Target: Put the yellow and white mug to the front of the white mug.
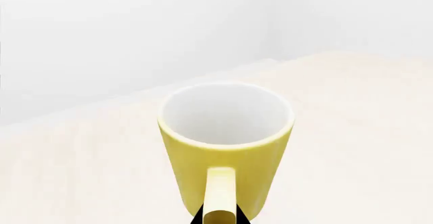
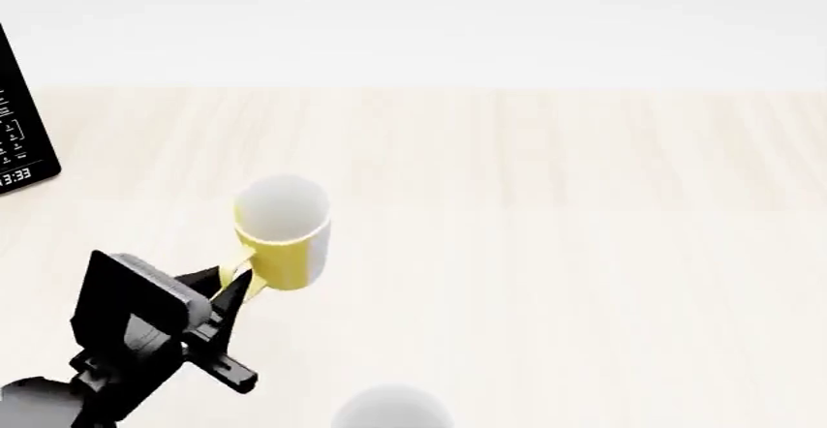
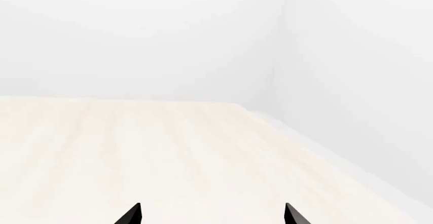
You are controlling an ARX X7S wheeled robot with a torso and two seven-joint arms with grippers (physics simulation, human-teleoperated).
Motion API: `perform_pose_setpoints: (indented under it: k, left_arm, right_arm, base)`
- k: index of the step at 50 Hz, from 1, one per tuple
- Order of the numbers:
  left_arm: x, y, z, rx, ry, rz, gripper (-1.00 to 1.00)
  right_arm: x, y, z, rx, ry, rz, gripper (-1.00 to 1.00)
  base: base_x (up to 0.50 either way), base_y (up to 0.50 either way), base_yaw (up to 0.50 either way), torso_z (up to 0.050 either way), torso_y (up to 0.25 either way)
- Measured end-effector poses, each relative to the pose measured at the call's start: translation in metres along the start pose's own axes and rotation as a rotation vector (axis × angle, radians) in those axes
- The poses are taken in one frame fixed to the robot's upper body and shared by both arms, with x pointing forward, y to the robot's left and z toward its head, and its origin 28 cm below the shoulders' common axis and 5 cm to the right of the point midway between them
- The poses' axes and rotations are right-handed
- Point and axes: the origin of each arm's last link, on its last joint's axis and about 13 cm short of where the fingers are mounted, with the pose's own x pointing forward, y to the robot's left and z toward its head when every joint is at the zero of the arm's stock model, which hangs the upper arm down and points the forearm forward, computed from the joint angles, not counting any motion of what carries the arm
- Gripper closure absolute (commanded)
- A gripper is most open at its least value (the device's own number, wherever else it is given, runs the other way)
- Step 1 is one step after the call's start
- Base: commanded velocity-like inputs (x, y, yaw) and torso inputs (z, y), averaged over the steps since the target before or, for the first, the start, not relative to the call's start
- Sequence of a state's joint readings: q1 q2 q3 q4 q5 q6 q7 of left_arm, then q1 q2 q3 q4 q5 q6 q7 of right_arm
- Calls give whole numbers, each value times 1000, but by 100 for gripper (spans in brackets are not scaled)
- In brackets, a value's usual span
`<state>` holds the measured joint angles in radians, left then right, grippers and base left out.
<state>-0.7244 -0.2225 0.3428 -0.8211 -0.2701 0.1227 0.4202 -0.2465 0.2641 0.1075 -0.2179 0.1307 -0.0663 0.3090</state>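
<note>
The yellow and white mug (image 2: 282, 236) is upright at the left of the head view, with its yellow handle (image 2: 239, 275) toward me. My left gripper (image 2: 223, 288) is shut on that handle. In the left wrist view the mug (image 1: 226, 148) fills the middle, and the dark jaw tips press either side of the handle (image 1: 220, 196). The rounded top of the white mug (image 2: 390, 409) shows at the bottom edge of the head view, nearer to me and right of the held mug. My right gripper (image 3: 212, 215) is open and empty over bare table; it is not in the head view.
The light wooden table (image 2: 582, 234) runs to a pale far edge before a white wall. A black basket with slotted holes stands at the far left edge. The table's right edge (image 3: 325, 158) shows in the right wrist view.
</note>
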Motion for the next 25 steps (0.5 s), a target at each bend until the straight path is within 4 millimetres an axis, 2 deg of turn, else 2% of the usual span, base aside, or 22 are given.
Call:
perform_pose_setpoints:
  k: [6,11,17,25]
  left_arm:
    - [17,31,31,2,12,-219,100]
    - [27,48,58,-13,11,-353,100]
    - [33,56,81,-19,11,-476,100]
    - [38,58,94,-18,7,-581,100]
  right_arm:
    - [0,-2,-1,-3,2,-6,-100]
    - [1,-2,-3,-8,7,-8,-100]
    - [2,-3,-5,-12,14,-12,-100]
    - [2,-3,-9,-14,22,-10,-100]
  base:
    - [0,0,0,0,0]
    - [0,0,0,0,0]
    - [0,0,0,0,0]
    - [0,0,0,0,0]
